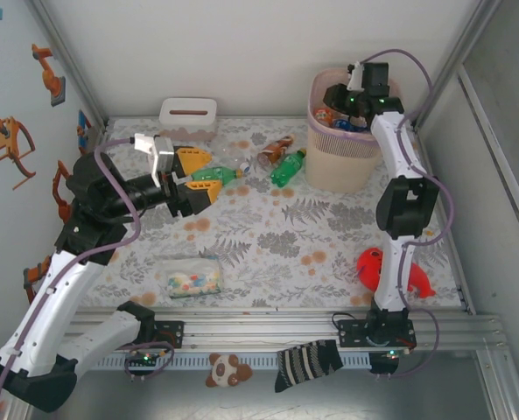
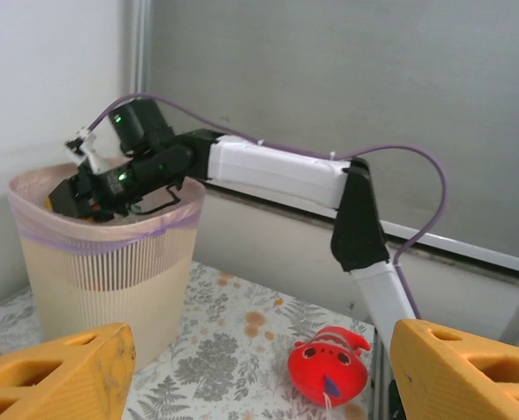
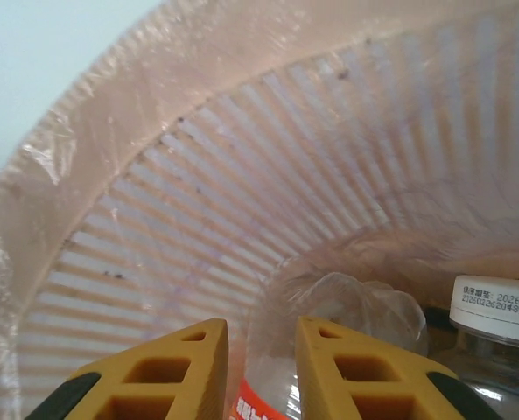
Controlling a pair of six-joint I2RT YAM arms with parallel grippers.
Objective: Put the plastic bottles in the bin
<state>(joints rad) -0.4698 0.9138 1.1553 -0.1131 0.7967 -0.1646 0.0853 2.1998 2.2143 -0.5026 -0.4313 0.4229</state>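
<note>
The bin [image 1: 340,168] stands at the back right of the table and holds bottles [image 1: 336,119]. My right gripper [image 1: 345,101] reaches down into the bin [image 2: 93,280]. In the right wrist view its yellow jaws [image 3: 262,331] stand close together on nothing, over a clear bottle with a red label [image 3: 355,302] and a white-capped bottle [image 3: 495,308]. A brown bottle [image 1: 275,150] and a green bottle [image 1: 287,168] lie left of the bin. My left gripper [image 1: 213,172] hovers open high above a small green bottle [image 1: 234,173], its fingers [image 2: 58,367] wide apart with nothing between them.
A red rounded toy [image 1: 377,267] lies by the right arm's base, also in the left wrist view [image 2: 329,367]. A white tissue box [image 1: 189,115] sits at the back. A clear packet of coloured pieces [image 1: 189,278] lies front left. A striped sock [image 1: 307,363] and small plush [image 1: 227,370] lie off the rail.
</note>
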